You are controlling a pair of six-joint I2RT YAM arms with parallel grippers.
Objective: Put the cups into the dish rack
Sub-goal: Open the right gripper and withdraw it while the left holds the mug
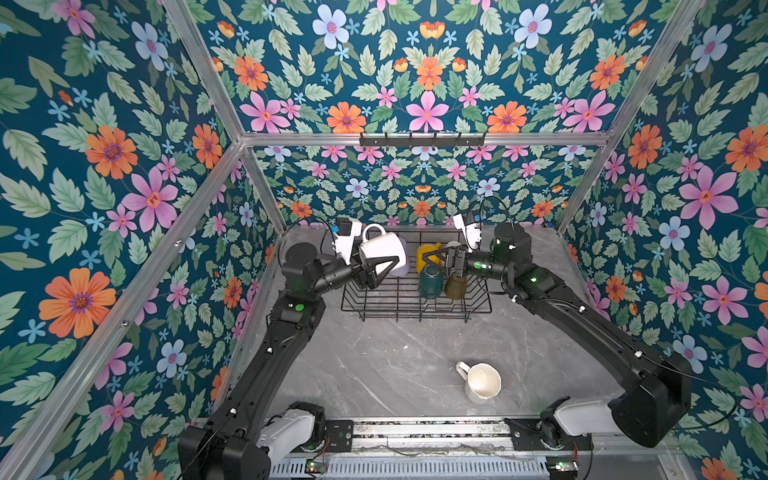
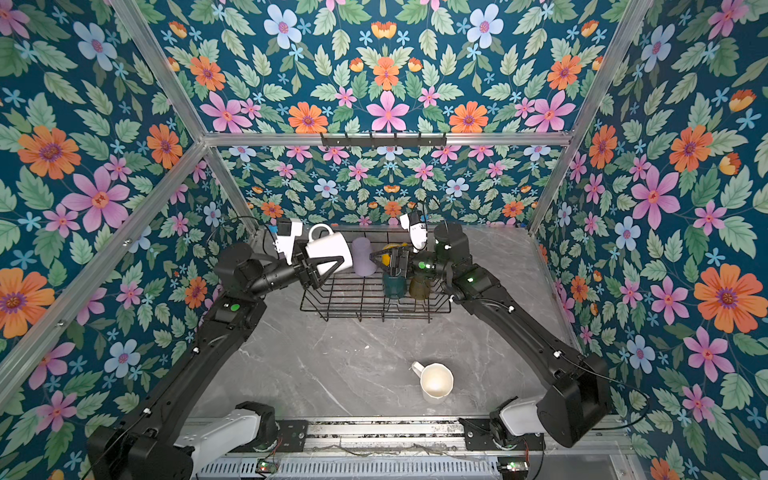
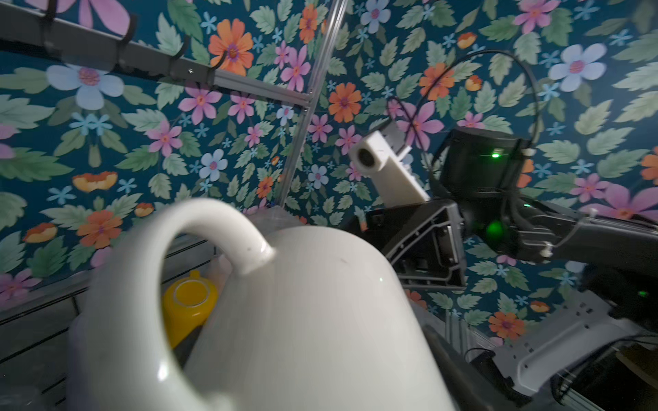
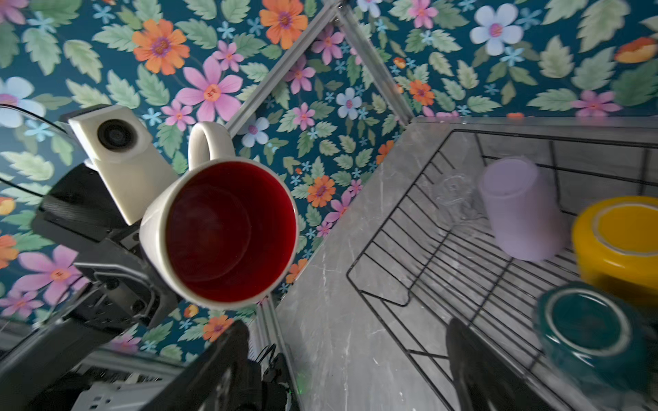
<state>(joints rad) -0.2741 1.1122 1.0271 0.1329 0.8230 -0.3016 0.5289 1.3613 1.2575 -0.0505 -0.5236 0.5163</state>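
My left gripper [image 1: 385, 259] is shut on the red-lined white mug [image 1: 380, 246], held tilted above the left end of the black wire dish rack [image 1: 415, 309]. The right wrist view shows its red inside [image 4: 228, 235]. My right gripper [image 1: 435, 258] stands open over the rack with nothing between its fingers [image 4: 473, 363]. Upside down in the rack are a yellow mug [image 4: 619, 245], a dark green mug [image 1: 430, 283], an olive-amber glass [image 1: 456, 286], a lilac tumbler [image 2: 363, 257] and a faint clear glass [image 4: 454, 194]. A cream cup [image 1: 480, 382] stands upright on the table at the front right.
The grey marble table [image 1: 374, 365] is walled by flowered panels on aluminium posts. A black hook rail [image 1: 422, 139] hangs on the back wall above the rack. Both arm bases sit on the rail along the front edge [image 1: 428, 430].
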